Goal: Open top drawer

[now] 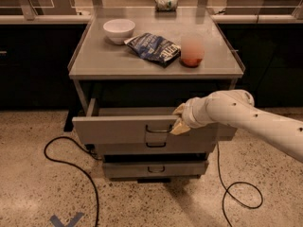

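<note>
The top drawer [113, 130] of the grey metal cabinet is pulled partly out, and a strip of its grey inside shows behind the front. Its small dark bail handle [157, 128] sits at the centre of the front. My gripper [179, 119], on the end of the white arm that comes in from the right, is at the right end of this handle and closed on the drawer front's top edge. One tan fingertip [180, 110] is above the drawer's top edge and the other is against the handle.
Two shorter drawers [156, 169] sit shut below. On the cabinet top [94, 63] are a white bowl [119, 30], a dark snack bag [155, 48] and a blurred reddish object [191, 51]. Black cables [71, 167] lie on the floor to both sides.
</note>
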Controlling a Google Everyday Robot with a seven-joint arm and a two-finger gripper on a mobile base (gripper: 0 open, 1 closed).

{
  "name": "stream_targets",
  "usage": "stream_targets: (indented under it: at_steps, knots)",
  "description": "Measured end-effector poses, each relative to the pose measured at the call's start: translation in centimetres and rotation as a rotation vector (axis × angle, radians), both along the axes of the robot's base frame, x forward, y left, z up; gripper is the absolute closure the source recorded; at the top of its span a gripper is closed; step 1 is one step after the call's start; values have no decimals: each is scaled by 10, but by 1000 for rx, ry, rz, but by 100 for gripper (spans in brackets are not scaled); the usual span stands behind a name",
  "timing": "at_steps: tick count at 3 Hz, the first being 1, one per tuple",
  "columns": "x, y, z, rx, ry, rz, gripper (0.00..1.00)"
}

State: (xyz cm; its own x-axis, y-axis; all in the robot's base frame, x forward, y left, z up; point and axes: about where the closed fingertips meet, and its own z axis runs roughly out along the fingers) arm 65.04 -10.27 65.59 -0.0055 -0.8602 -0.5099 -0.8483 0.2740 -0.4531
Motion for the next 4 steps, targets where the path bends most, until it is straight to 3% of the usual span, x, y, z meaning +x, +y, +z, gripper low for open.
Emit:
stream_targets:
  at_steps: [4]
  knots:
    - [-48,-7,-1,-32,-43,-28,100]
